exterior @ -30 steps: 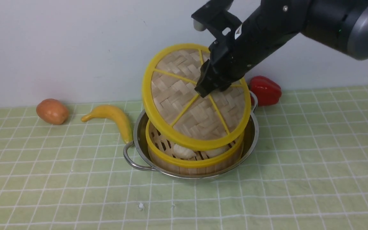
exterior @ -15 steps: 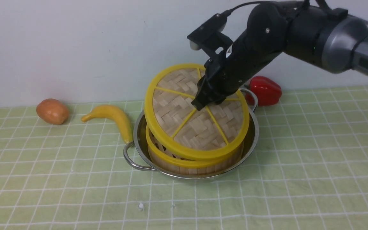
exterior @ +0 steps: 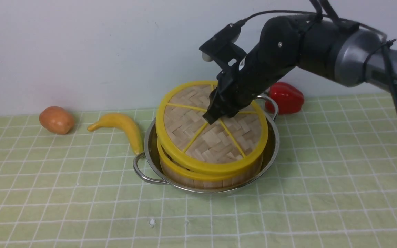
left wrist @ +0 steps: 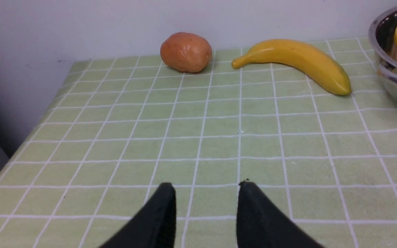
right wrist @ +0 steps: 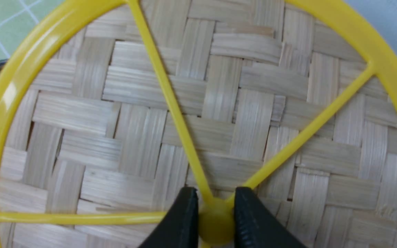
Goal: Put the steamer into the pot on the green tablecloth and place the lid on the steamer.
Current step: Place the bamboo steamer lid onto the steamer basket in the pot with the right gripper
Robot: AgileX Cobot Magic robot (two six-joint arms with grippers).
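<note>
The steel pot (exterior: pixel 148 144) stands on the green tablecloth (exterior: pixel 322 179) with the steamer (exterior: pixel 198 177) inside it. The woven lid (exterior: pixel 205 141) with yellow spokes lies on the steamer, slightly tilted, its far edge higher. My right gripper (exterior: pixel 214 119) is shut on the lid's yellow hub; the right wrist view shows both fingers pinching the hub (right wrist: pixel 215 220) of the lid (right wrist: pixel 219 103). My left gripper (left wrist: pixel 205 193) is open and empty over bare cloth, left of the pot (left wrist: pixel 391 86). It does not show in the front view. The steamer's contents are hidden.
A yellow banana (exterior: pixel 122 127) lies against the pot's left side and a brown potato (exterior: pixel 56 119) lies further left. A red pepper (exterior: pixel 285 97) sits behind the pot on the right. A white wall runs along the back.
My right gripper has lowered the lid from a steep tilt above the steamer down onto the steamer's rim, covering the dumplings.
</note>
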